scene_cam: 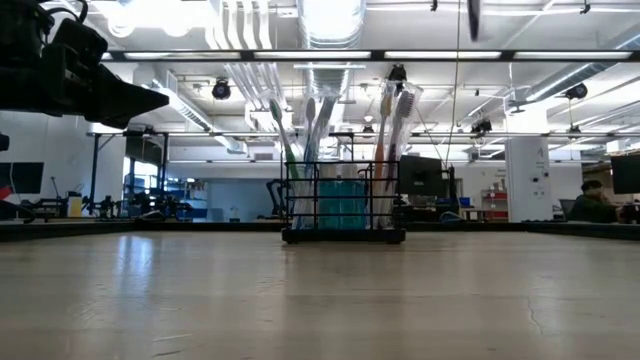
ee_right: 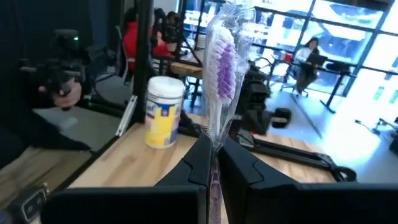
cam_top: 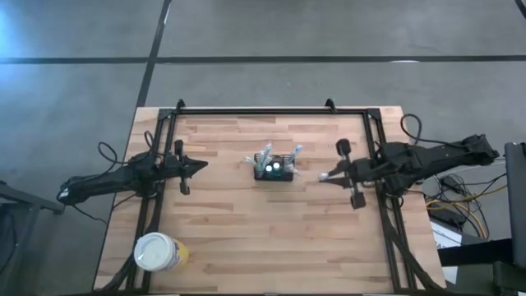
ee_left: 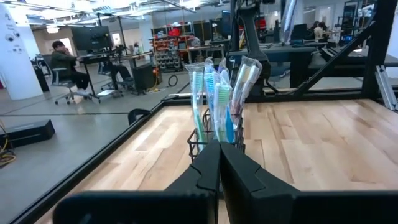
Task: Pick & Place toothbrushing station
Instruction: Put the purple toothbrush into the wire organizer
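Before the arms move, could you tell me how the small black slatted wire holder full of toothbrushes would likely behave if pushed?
The small black slatted wire holder would probably tip rather than slide: the wrapped toothbrushes stand far taller than its short base. Its open wire sides suggest it is light, so a gentle nudge may shift it. The brushes lean loosely and would likely rattle or fall out if it tilts.

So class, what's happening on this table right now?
The right pincer is shut on a wrapped purple toothbrush, held beside the black toothbrushing station at mid-table, which already holds several brushes. The left pincer is shut and empty, pointing at the station from its other side. A yellow canister with a white lid stands at the table's near-left corner.
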`<state>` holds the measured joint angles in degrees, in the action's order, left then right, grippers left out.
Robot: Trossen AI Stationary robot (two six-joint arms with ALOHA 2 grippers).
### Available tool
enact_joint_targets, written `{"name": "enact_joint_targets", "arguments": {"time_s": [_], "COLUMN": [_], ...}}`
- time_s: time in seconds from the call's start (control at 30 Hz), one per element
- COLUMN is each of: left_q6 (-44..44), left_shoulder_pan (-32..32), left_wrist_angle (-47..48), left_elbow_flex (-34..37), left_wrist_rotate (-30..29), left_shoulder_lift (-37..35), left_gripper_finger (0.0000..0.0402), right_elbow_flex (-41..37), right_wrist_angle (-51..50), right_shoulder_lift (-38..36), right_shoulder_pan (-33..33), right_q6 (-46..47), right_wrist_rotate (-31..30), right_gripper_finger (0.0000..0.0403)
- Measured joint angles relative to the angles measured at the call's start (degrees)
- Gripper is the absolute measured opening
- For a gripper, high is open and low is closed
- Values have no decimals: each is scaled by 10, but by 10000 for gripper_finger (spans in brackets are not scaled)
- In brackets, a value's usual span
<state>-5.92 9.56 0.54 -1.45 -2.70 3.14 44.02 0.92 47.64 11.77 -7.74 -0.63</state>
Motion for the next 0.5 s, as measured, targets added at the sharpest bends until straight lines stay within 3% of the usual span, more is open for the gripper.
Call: {"name": "enact_joint_targets", "arguments": {"time_s": [0.27,0.5], "left_q6": [20,101], "left_shoulder_pan": [0,0], "left_wrist_angle": [0,3], "left_elbow_flex": [0,-1], "left_wrist_rotate": [0,2], "left_shoulder_lift": [0,0], "left_gripper_finger": [12,12], "right_elbow_flex": [-165,-250], "right_wrist_angle": [117,129], "right_shoulder_lift": [-148,-250], "right_shoulder_pan": [0,0], "right_q6": [0,5], "right_wrist_rotate": [-22,-23], "right_gripper_finger": [13,13]}}
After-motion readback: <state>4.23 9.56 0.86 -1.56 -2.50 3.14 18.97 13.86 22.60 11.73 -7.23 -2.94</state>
